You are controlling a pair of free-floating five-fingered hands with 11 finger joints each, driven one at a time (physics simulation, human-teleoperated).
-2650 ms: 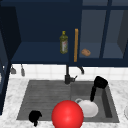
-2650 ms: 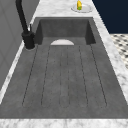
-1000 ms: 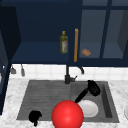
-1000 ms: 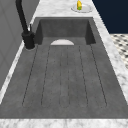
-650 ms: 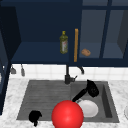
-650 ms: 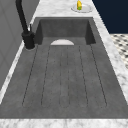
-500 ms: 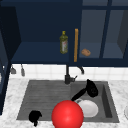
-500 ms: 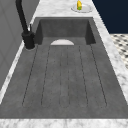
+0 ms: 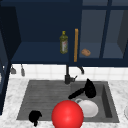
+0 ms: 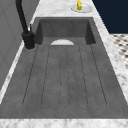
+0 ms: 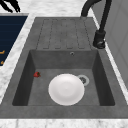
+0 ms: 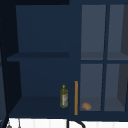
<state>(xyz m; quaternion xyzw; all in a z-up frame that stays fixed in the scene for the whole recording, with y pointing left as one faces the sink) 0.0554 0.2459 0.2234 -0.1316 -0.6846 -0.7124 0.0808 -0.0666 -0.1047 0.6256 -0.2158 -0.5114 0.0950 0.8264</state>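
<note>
One white plate [image 9: 88, 108] lies flat on the basin floor, near the drain; rigid, glazed, likely slippery and breakable, best pinched at the rim. Right hand [image 9: 89, 89] hovers just beyond its far edge, fingers straight, holding nothing. Left hand [image 9: 35, 116] hangs curled at the near left, well apart from the plate.
</note>
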